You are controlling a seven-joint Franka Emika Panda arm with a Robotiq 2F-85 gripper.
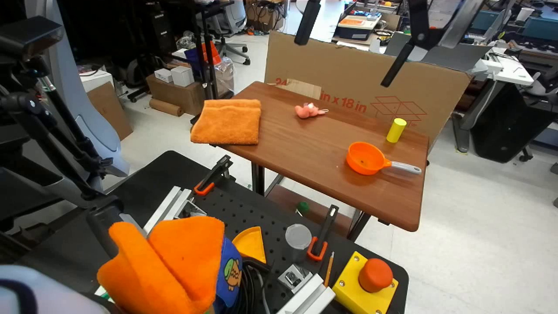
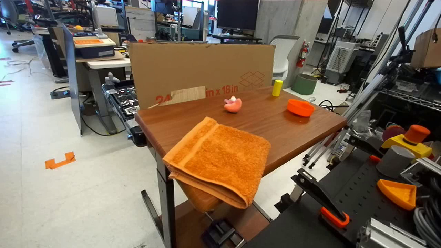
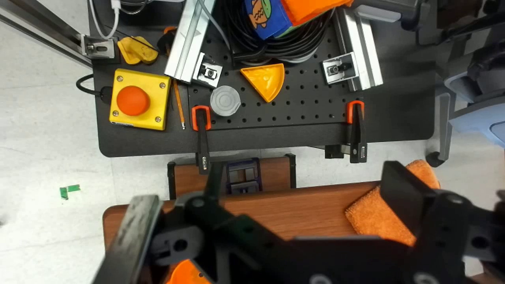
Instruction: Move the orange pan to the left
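The orange pan (image 1: 367,160) sits upright on the brown wooden table (image 1: 301,146), near the table end away from the orange cloth. Its grey handle points toward the table's short edge. In an exterior view the pan (image 2: 300,108) hides most of the handle. In the wrist view only a small part of the pan (image 3: 186,275) shows at the bottom, partly hidden by the gripper. My gripper (image 1: 344,61) is open and empty, high above the table and apart from everything. In the wrist view the gripper (image 3: 307,177) has its fingers spread wide.
A folded orange cloth (image 1: 231,124) hangs partly over one table end. A pink lumpy toy (image 1: 307,110) and an upright yellow cylinder (image 1: 396,130) stand near the cardboard sheet (image 1: 348,74) along the back. A black workbench (image 3: 276,114) with clamps and a red-buttoned yellow box (image 3: 138,98) lies in front.
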